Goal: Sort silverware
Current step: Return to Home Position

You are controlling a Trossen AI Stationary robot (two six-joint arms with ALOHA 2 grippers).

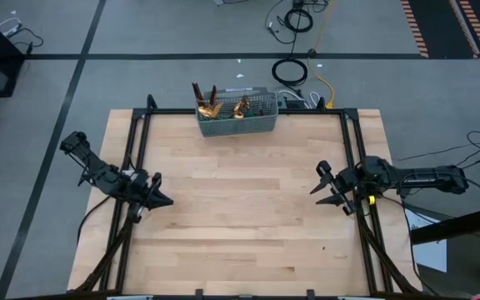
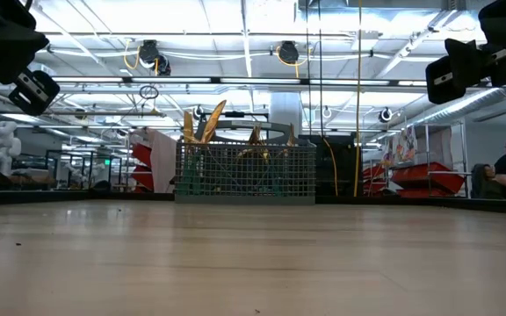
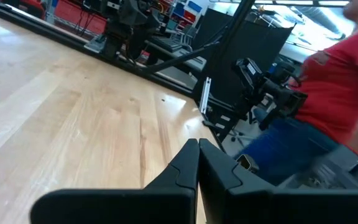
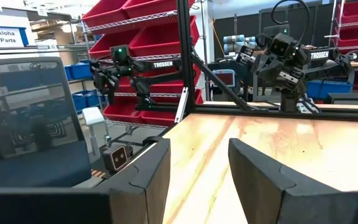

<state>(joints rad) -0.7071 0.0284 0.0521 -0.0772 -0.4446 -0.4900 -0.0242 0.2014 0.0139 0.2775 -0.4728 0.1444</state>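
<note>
The silverware (image 1: pixel 222 107), gold heads up with dark slim handles, stands in the grey wire-mesh caddy (image 1: pixel 255 122) at the table's far edge; in the low view the silverware (image 2: pixel 207 123) pokes above the caddy (image 2: pixel 245 172). My left gripper (image 1: pixel 167 200) waits shut over the table's left side, its fingers closed together in the left wrist view (image 3: pixel 199 155). My right gripper (image 1: pixel 317 182) hovers open over the right side, with a wide gap in the right wrist view (image 4: pixel 199 158). Both are far from the caddy and hold nothing.
A black frame rail (image 1: pixel 240 112) runs along the table's far edge and down both sides. Bare wood (image 1: pixel 240 217) lies between the two arms. A person in a red top (image 3: pixel 340 93) stands beyond the table's right side in the left wrist view.
</note>
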